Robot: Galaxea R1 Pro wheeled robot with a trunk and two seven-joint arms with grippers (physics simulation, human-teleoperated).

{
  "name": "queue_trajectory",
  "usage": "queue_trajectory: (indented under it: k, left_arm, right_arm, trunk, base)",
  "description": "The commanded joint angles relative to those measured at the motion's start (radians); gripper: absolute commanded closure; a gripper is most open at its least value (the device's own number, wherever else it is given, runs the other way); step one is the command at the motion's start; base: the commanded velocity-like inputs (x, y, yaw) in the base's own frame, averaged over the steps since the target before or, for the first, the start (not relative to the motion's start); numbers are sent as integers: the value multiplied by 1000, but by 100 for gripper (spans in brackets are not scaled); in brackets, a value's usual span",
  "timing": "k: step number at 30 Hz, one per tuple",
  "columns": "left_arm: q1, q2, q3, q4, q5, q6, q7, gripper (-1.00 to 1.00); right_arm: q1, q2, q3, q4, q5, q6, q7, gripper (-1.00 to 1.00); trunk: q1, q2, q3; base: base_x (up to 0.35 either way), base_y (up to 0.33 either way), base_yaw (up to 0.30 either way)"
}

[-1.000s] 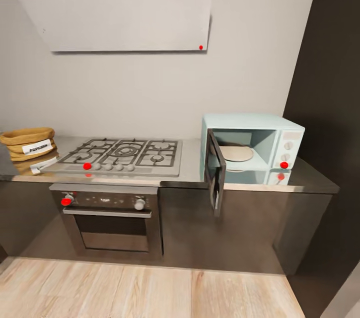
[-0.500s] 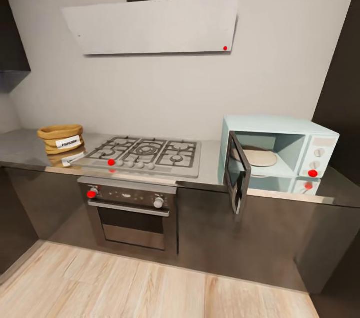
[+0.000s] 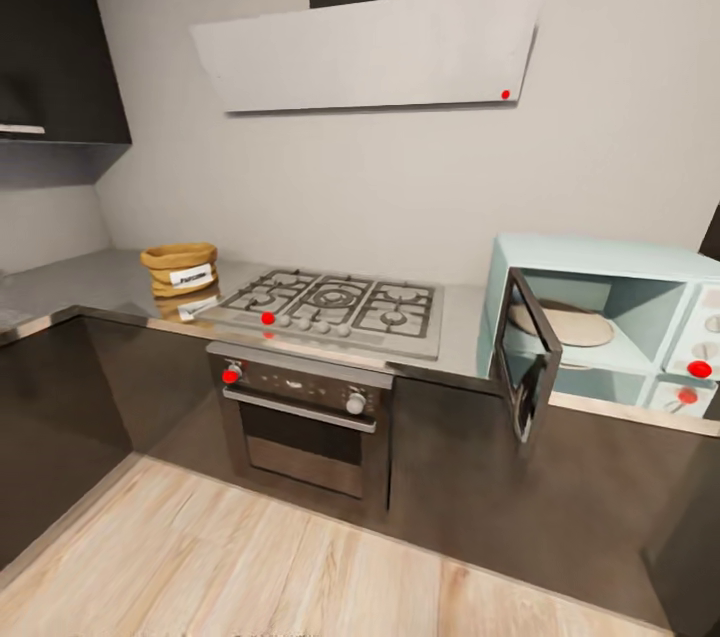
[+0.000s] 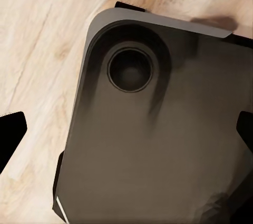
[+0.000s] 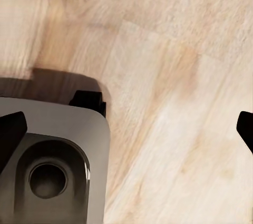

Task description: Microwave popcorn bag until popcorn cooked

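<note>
Head view has swung left: the squat orange-brown popcorn bag (image 3: 181,268) now sits nearer centre on the far grey steel countertop (image 3: 90,279), unreached; both grippers gape wide, empty.

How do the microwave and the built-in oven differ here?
The microwave is pale blue and sits on the countertop; the oven is steel and dark, set below it. The microwave's door hangs open, showing its turntable; the oven's door is closed. Both carry knobs and a red light.

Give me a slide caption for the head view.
Popcorn bag on the countertop left of the hob; microwave door open.
</note>
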State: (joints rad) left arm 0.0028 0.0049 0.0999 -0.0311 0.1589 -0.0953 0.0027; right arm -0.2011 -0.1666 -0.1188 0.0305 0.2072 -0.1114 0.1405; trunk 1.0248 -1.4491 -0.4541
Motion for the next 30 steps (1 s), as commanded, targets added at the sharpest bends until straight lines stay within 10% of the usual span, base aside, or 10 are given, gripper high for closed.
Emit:
queue_trajectory:
  k: [1,30]
  left_arm:
    - [0,0,7,-1,1,-1,0,-100]
    - [0,0,7,-1,1,-2,0,-100]
  right_arm:
    - [-1,-1,-9,3,9,-6,2,-100]
    - [-1,-1,-9,3,9,-5,1,-100]
  trunk:
    - [0,-1,-1]
    - [0,-1,-1]
  base:
    - [0,0,267]
    - [0,0,268]
